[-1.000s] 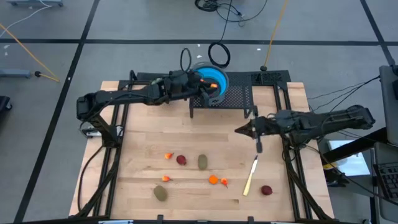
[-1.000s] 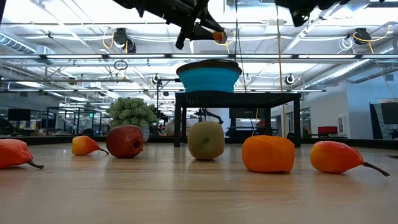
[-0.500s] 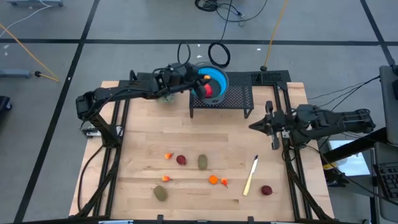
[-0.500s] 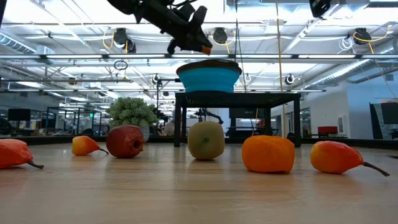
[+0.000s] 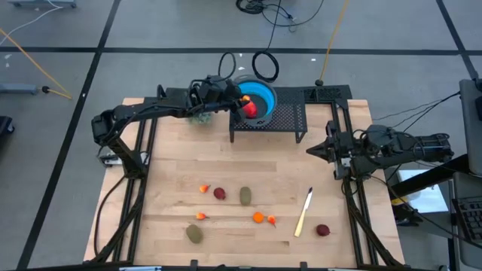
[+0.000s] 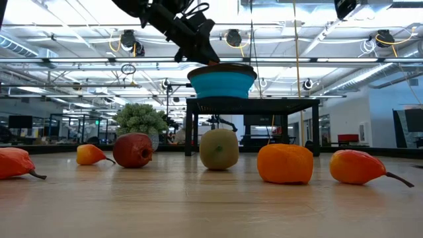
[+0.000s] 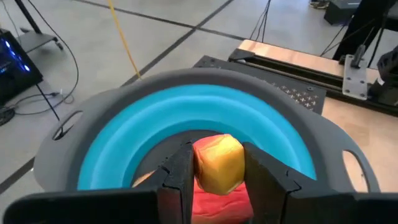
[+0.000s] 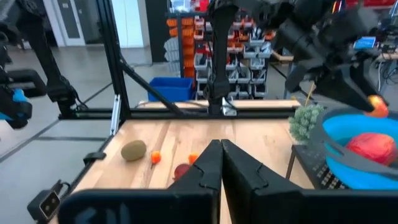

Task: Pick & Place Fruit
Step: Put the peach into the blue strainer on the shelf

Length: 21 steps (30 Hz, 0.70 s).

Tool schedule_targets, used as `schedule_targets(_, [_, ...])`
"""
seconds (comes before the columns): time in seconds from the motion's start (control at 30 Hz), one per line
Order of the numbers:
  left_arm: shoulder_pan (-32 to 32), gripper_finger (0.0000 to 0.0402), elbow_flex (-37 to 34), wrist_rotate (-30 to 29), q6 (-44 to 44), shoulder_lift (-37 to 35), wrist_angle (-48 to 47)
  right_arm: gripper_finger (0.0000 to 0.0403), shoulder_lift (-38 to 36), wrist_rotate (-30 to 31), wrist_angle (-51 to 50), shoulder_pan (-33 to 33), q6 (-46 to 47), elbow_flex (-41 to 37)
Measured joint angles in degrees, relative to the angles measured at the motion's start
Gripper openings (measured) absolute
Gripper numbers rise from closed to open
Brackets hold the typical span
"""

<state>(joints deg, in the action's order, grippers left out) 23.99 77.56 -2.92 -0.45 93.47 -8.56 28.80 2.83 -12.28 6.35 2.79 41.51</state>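
One red fruit [image 5: 251, 109] already lies in the blue bowl [image 5: 265, 93] on the black stand [image 5: 286, 120]. My left gripper [image 7: 217, 167], fingers part-closed, pinches a small yellow-orange piece [image 7: 217, 163] just over the bowl; release pending. Roughly nine pieces remain on the table [image 5: 166, 181]. My right gripper [image 8: 219, 158] is closed, empty, waiting at the right edge.

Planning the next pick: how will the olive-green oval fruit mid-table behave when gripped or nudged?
The olive-green oval fruit lies on its side, so a nudge may roll it. Its smooth rounded sides could slip from a claw. It looks like a stiff toy, probably light.
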Motion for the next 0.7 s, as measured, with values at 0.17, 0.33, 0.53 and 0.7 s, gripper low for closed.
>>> schedule_targets(0.17, [0.04,0.0108,0.03,1.85,-0.25,0.00,-2.00,0.0000,0.04,0.03,0.91,0.00,0.89,-1.62])
schedule_targets(0.33, [0.38,0.0108,5.03,1.57,-0.57,0.05,-10.80,0.0000,0.00,0.05,1.25,0.00,2.53,-2.69])
schedule_targets(0.53, [0.81,0.0108,12.68,1.64,0.59,1.61,-20.26,0.0000,-0.17,0.06,1.30,0.00,2.55,-2.94])
schedule_targets(0.7, [0.84,0.0108,15.24,2.97,0.56,4.28,-24.69,0.0000,-0.81,0.06,1.33,0.00,2.54,-2.96])
